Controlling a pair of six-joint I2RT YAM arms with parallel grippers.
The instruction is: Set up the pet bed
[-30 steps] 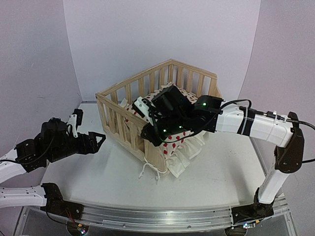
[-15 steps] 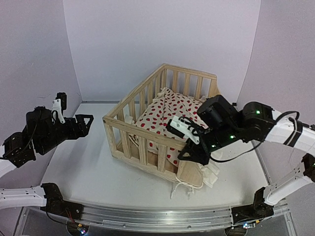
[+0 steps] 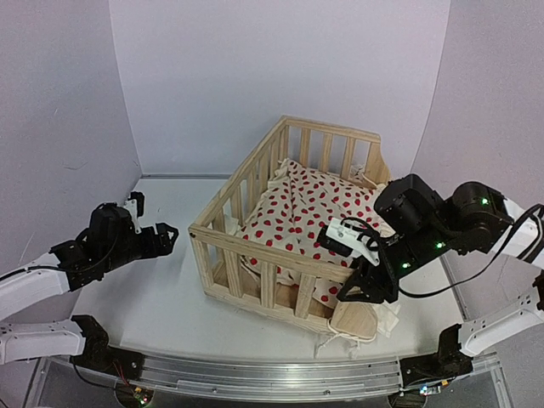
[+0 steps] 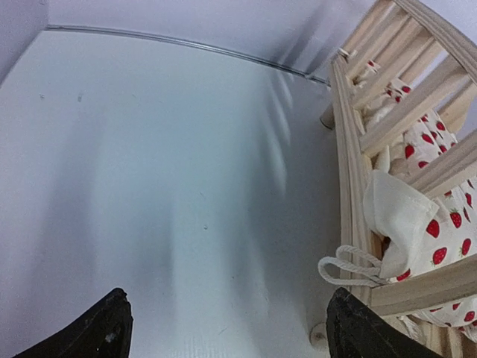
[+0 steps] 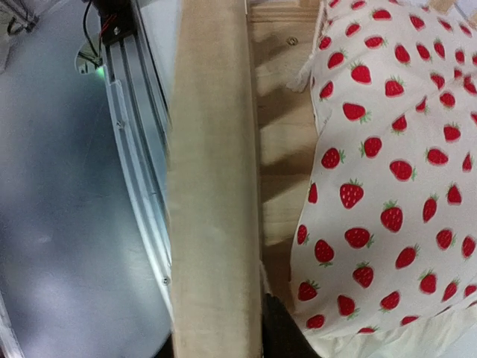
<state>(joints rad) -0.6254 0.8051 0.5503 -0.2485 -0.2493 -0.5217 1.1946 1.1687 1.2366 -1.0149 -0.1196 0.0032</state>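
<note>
The pet bed (image 3: 255, 247) is a light pine frame with slatted rails, standing mid-table and turned at an angle. Its strawberry-dotted white cushion (image 3: 306, 212) lies rumpled inside, its edge and tie strings spilling out at the near right corner. My right gripper (image 3: 361, 285) is opening at the frame's end rail (image 5: 212, 186) at that corner; one dark finger (image 5: 279, 335) shows beside the cushion (image 5: 387, 149). My left gripper (image 3: 166, 238) is open and empty, left of the bed. In the left wrist view the gripper (image 4: 227, 328) faces bare table, with the side rail (image 4: 346, 134) and a looped string (image 4: 346, 268) at right.
The white table (image 3: 144, 306) is bounded by walls at the back and sides. An aluminium rail (image 3: 272, 374) runs along its near edge and also shows in the right wrist view (image 5: 134, 149), close under the bed's corner.
My right gripper has pulled the bed to the right and nearer, turning it. My left gripper drew back to the left, then came back toward the bed, still open.
</note>
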